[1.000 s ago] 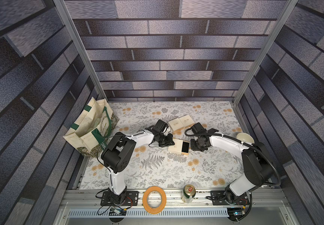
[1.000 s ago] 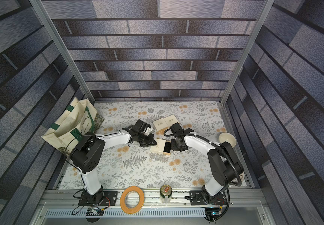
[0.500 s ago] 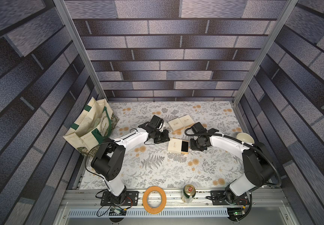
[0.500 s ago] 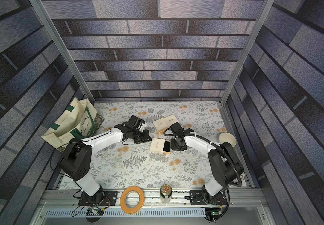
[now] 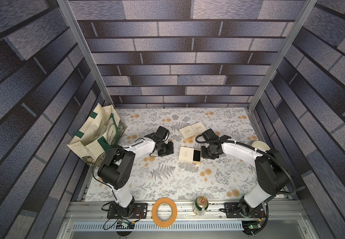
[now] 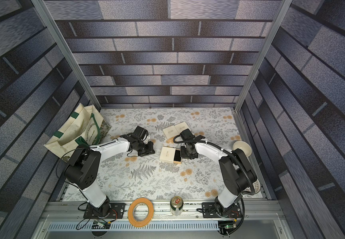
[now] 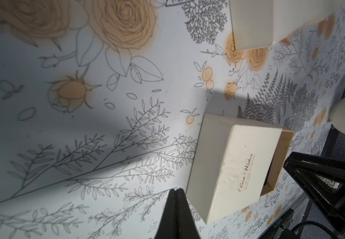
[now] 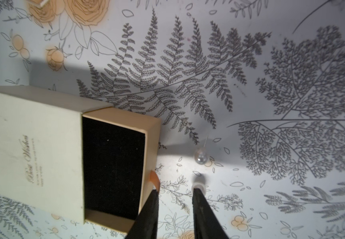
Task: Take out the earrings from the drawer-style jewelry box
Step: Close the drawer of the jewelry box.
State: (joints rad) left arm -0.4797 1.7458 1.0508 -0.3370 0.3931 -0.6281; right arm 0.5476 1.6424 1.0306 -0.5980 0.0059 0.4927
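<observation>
My left hand (image 7: 175,190) is hanging clenched and empty just left of the jewelry box (image 5: 185,154). The drawer (image 8: 113,161) is standing pulled out to the right, its black lining showing bare. Both earrings (image 8: 201,156) are lying on the bench (image 8: 271,186) just right of the drawer's end, directly ahead of my right hand (image 8: 176,190). Its fingers are standing part-way apart, gripping nothing. One tip looks to be touching the closer pearl, and the other pearl's pin is pointing away. I'm judging this the right hand's pick.
</observation>
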